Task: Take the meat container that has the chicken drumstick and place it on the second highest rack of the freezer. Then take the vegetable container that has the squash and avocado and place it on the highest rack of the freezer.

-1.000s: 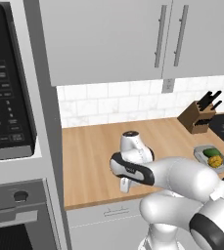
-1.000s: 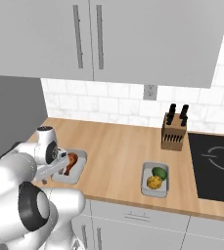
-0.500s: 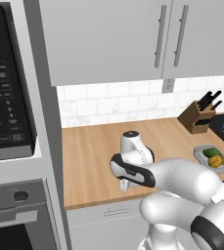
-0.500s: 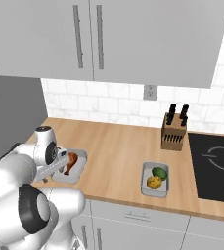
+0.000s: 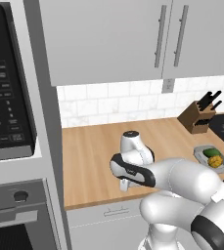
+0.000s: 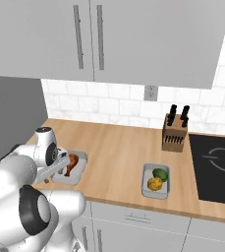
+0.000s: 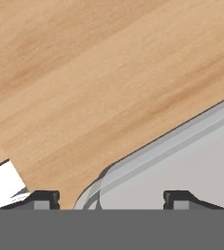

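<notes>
Tool (image 7: pixel 104 197) astride grey meat container (image 6: pixel 79 167) rim

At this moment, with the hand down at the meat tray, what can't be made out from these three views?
- Gripper: hand view shows just the finger tips astride the meat container rim; whether they touch it, I cannot tell.
- Chicken drumstick: right base view, partly covered by the arm; left base view, arm blocks the whole tray.
- Squash and avocado: too small for detail.
- Stovetop: cut by the right edge.
</notes>
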